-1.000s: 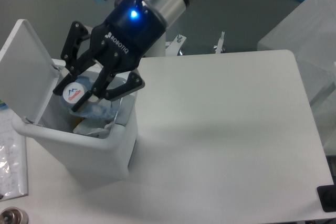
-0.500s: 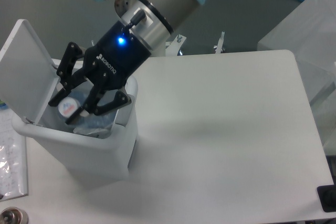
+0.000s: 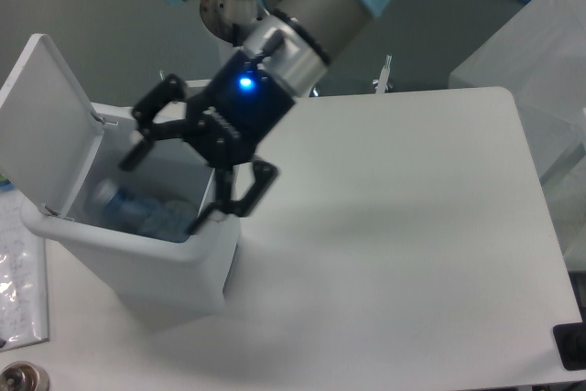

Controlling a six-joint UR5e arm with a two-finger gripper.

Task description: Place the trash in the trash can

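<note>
At the left of the frame we see the white trash can (image 3: pixel 137 258) standing on the table (image 3: pixel 394 254), its flip lid (image 3: pixel 41 125) thrown back toward the upper left. Over the can's mouth hangs the pincer (image 3: pixel 174 185), its black fingers spread wide with nothing between them; we read it as released.

Inside the can, low against the left wall, lies a blurred clear shape with a bluish tint, which we take to be the bottle (image 3: pixel 124 212). It sits below the rim and apart from the fingers. Beside it more pale, bluish material shows, but the blur keeps us from saying whether that is the crumpled wrapper or only part of the bottle.

We judge the task close to finished: the bottle appears to be in the can, and no trash lies on the visible white table top, which stretches bare to the right edge of the frame. What seems left is to lift the arm clear of the rim. Whether the lid should be shut we cannot say from the task wording.

At the far left edge a clear sheet-like object (image 3: pixel 18 272) lies beside the can; we cannot make out what it is.
</note>
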